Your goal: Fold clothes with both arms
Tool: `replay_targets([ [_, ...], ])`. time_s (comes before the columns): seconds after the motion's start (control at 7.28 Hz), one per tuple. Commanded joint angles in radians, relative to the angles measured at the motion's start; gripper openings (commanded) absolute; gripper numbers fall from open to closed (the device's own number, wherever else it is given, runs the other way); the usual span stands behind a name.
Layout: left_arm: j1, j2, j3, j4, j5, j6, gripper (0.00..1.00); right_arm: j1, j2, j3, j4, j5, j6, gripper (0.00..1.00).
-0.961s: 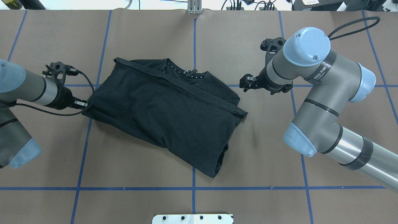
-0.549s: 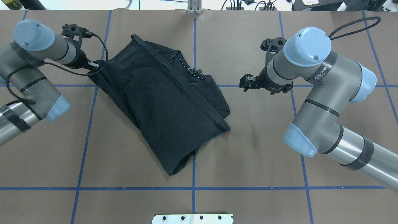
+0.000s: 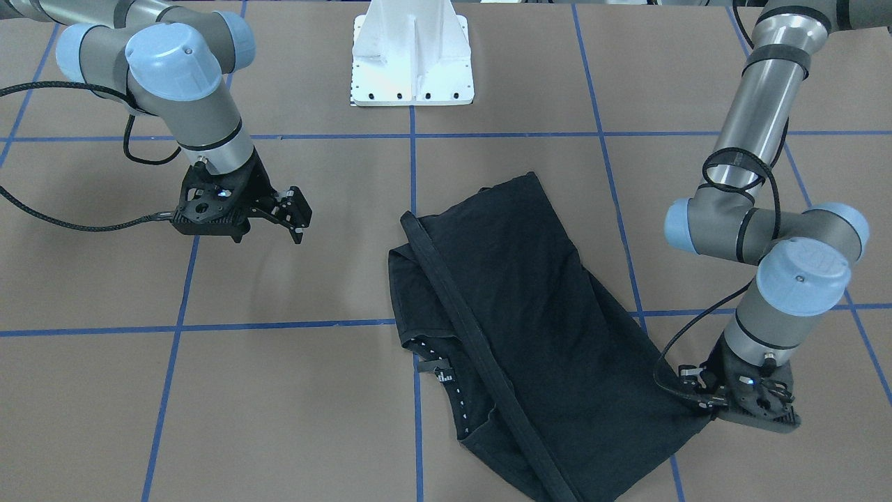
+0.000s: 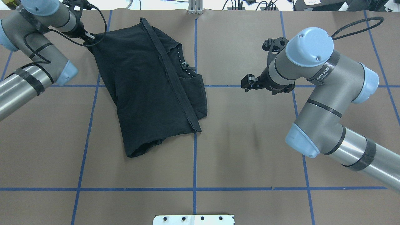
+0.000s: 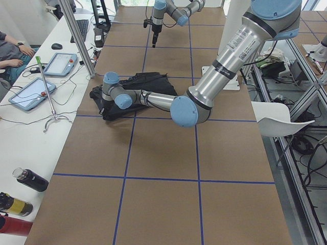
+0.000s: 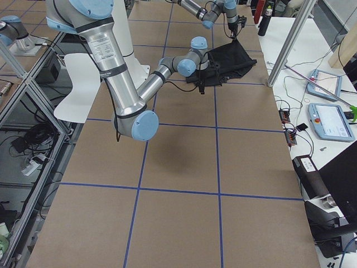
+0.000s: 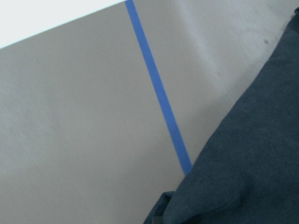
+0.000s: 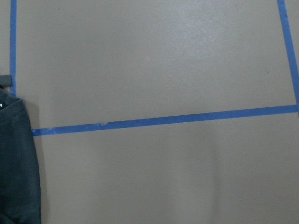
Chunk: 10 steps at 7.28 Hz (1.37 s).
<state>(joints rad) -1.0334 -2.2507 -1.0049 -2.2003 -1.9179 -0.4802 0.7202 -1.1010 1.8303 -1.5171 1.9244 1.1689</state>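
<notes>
The black T-shirt [image 4: 147, 90] lies folded lengthwise on the brown table, left of centre, with its hem band running diagonally across it. It also shows in the front-facing view [image 3: 536, 328]. My left gripper [image 4: 90, 37] is at the far left corner of the table, shut on the shirt's far left corner and low to the surface [image 3: 704, 404]. My right gripper [image 4: 247, 83] hovers open above bare table to the right of the shirt, holding nothing [image 3: 296, 215]. The left wrist view has dark cloth [image 7: 252, 158] at lower right. The right wrist view catches the shirt's edge [image 8: 16, 163] at lower left.
Blue tape lines [image 4: 194, 156] grid the tabletop. The white pedestal base [image 3: 411, 63] stands at the robot's side. The table's far edge [image 4: 125, 9] is close to the left gripper. A side bench with tablets [image 5: 30, 92] runs beyond it.
The left arm has swung toward the far left corner, dragging the shirt's corner with it; the shirt has slid left and turned more upright. The right arm has stayed still.
</notes>
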Motion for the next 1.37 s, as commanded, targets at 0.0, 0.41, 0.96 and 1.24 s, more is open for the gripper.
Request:
replay_targets([
  [0.0, -0.049, 0.017, -0.038, -0.013, -0.016, 0.024, 1.0, -0.017, 0.006, -0.006, 0.002, -0.008, 0.003, 1.0],
  [0.41, -0.114, 0.126, -0.166, -0.009, -0.133, 0.1, 1.0, -0.063, 0.147, -0.134, 0.009, -0.027, 0.155, 1.0],
  [0.96, -0.109, 0.168, -0.224, -0.009, -0.165, 0.069, 1.0, -0.162, 0.34, -0.469, 0.231, -0.215, 0.328, 0.96],
  [1.24, -0.108, 0.175, -0.224, -0.012, -0.165, 0.068, 1.0, -0.185, 0.375, -0.526, 0.236, -0.238, 0.327, 0.89],
])
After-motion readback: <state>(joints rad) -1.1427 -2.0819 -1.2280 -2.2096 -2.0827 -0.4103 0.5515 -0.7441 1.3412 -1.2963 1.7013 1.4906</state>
